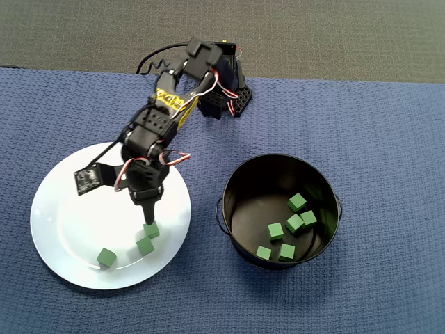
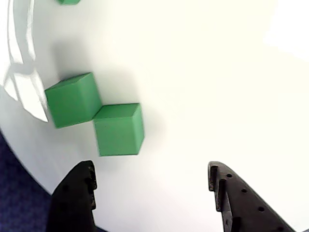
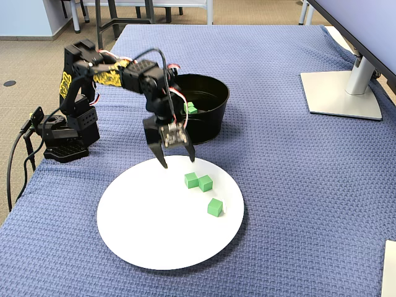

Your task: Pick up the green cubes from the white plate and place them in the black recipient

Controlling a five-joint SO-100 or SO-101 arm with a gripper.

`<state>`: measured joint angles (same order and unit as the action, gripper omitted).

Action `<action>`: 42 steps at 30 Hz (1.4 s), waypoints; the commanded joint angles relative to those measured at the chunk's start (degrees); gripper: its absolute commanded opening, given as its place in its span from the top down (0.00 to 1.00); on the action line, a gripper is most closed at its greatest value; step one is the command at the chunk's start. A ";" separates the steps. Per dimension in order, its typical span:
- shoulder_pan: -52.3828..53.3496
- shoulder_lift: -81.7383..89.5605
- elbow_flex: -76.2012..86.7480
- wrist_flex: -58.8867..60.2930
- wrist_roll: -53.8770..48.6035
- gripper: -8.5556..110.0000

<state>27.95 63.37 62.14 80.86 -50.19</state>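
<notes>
Three green cubes lie on the white plate (image 1: 69, 216) near its lower right rim in the overhead view: two touching at a corner (image 1: 151, 229) (image 1: 144, 245) and one apart (image 1: 106, 257). In the wrist view the touching pair (image 2: 119, 129) (image 2: 72, 99) sits just ahead and left of my gripper (image 2: 152, 166), which hangs open and empty above the plate (image 2: 217, 72). The fixed view shows the gripper (image 3: 178, 162) over the plate's far edge, short of the cubes (image 3: 191, 180). The black recipient (image 1: 240, 181) stands right of the plate with several green cubes (image 1: 295, 223) inside.
The arm's base (image 3: 65, 133) stands at the blue cloth's edge with a cable trailing off it. In the fixed view a monitor stand (image 3: 343, 93) sits at the far right of the table, and the black recipient (image 3: 207, 127) is just behind the gripper.
</notes>
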 commanded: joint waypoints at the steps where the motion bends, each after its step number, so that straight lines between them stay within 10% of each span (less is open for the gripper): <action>1: 0.09 -4.31 -9.93 2.55 -1.32 0.72; 42: -3.60 -13.45 -8.26 -4.39 -5.98 0.76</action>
<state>24.61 49.83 56.16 76.99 -55.72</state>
